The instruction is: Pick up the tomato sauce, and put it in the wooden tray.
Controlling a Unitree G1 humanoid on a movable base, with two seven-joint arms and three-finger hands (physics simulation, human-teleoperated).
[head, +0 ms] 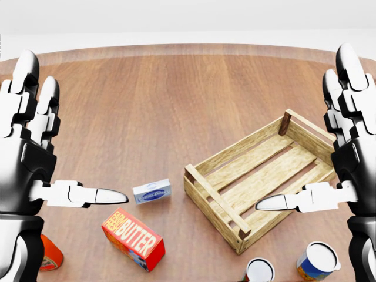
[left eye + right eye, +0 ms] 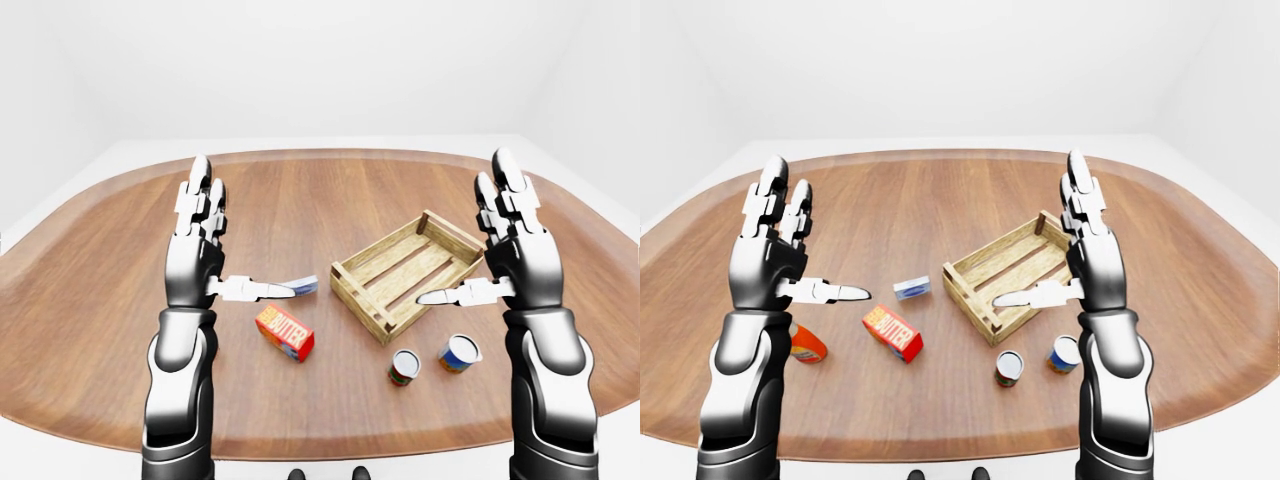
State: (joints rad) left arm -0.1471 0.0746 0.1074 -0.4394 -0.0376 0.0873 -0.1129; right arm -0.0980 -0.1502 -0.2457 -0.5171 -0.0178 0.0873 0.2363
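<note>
Left-eye view: left hand [image 2: 200, 250] and right hand [image 2: 515, 250] raised above the surface [image 2: 90, 300], fingers spread, empty; tomato sauce [image 2: 404, 367] stands below the wooden tray [image 2: 405, 272]. Right-eye view adds an orange bottle [image 2: 807, 345] bottom left.

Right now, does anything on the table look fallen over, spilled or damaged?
Little stands out. Both cans stand upright, the wooden tray sits flat and empty, and nothing is spilled. The butter box lies on its side. The orange item is partly hidden.
</note>
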